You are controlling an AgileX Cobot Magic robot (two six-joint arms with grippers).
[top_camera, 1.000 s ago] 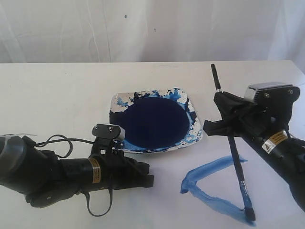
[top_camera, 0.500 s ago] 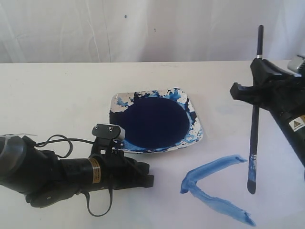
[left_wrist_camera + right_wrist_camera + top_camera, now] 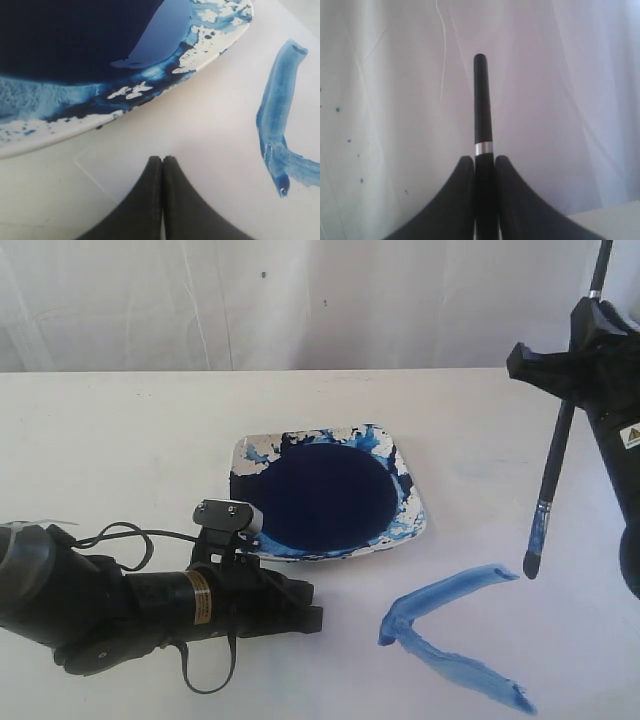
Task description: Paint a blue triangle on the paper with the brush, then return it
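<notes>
Brush [image 3: 556, 465] tilted in pinch of right tool [image 3: 484, 162], its tip just beside blue triangle [image 3: 440, 595] on paper [image 3: 570, 640]; left tool [image 3: 162, 160] pressed together.

We lifted the brush [image 3: 553, 475] off the paper [image 3: 480, 465]. A moment ago its tip touched the low corner of the blue triangle [image 3: 450, 590]. Now it hangs in the air. Our right hand [image 3: 484, 162] went up and to the right.
</notes>
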